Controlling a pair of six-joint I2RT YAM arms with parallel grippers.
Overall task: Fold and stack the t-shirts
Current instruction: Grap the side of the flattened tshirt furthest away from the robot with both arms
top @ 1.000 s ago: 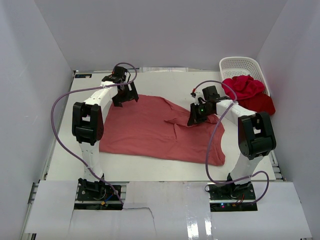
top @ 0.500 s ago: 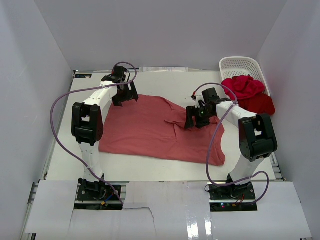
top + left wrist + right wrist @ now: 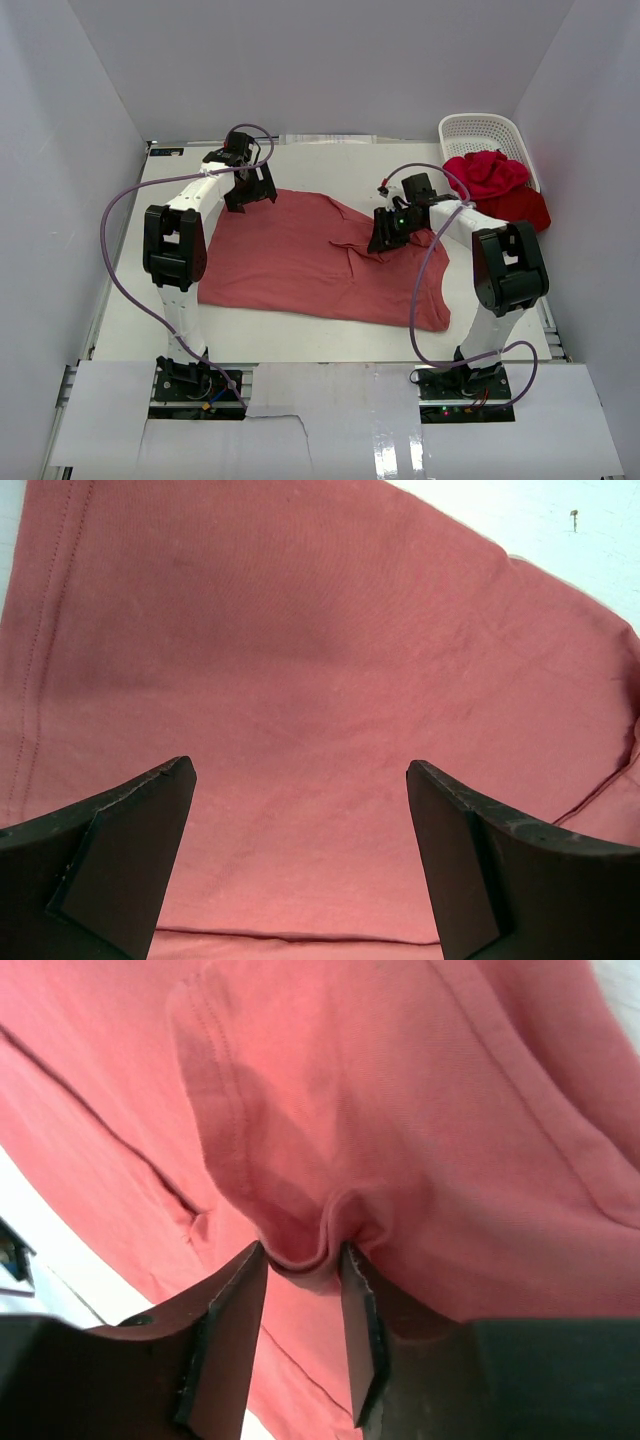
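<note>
Three red shirts, one basket and two arms are here. The salmon shirt point(image 3: 290, 260) lies spread flat in the middle of the white table point(image 3: 330, 160), with bare table along its left and back edges. The crimson shirt point(image 3: 487, 172) is heaped on the white basket point(image 3: 480, 128) in the back right corner, and the darker red shirt point(image 3: 520, 208) touches it. The left gripper point(image 3: 250, 190) hangs over the salmon shirt's back corner, fingers wide apart. The right gripper point(image 3: 300, 1260) is partly open around a small fold of the salmon shirt. White walls point(image 3: 330, 60) stand close all around.
</note>
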